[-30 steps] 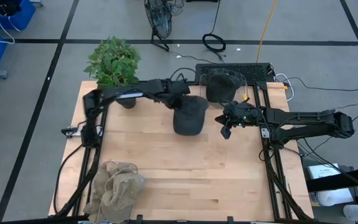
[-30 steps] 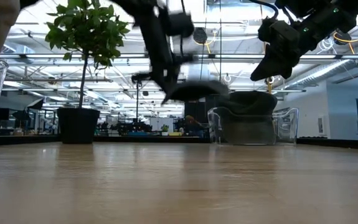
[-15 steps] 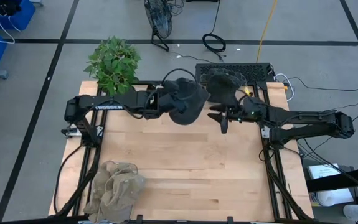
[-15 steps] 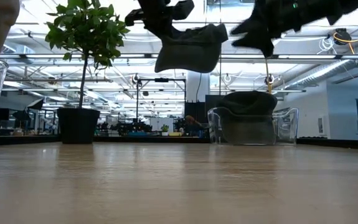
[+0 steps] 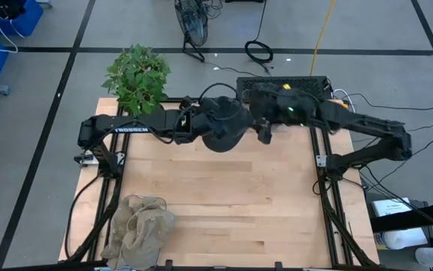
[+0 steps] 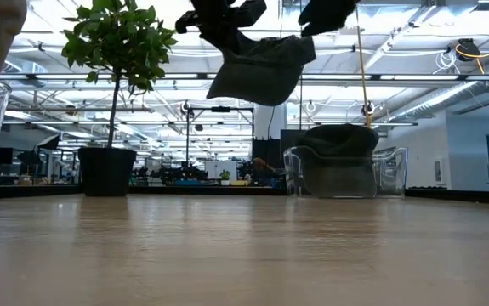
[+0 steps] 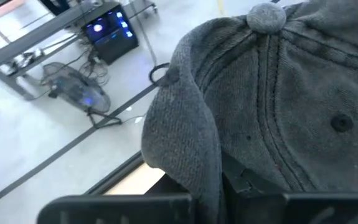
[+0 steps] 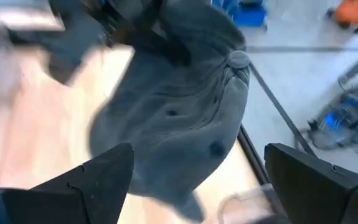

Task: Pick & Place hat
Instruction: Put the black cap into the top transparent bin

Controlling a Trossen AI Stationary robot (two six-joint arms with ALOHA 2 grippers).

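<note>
While high above the wooden table [image 5: 224,196], held up in the air: a dark grey hat [image 5: 224,129]. Pinched tight at its edge by the left gripper [image 5: 193,124], fingers closed on the cloth. Hanging near the far edge of the table, close to the clear bin [image 6: 346,172] with another dark hat inside. Right beside it, the right gripper [image 5: 265,128], fingers [image 8: 98,171] spread wide open, not yet around the hat, not squeezing. Off at a far corner, a green plant [image 5: 137,75]. Down at the near edge, a pile of tan cloth [image 5: 141,222].

A dark grey cap [image 5: 222,128] with a top button hangs high above the worktop's [image 5: 224,196] far edge, sagging.
</note>
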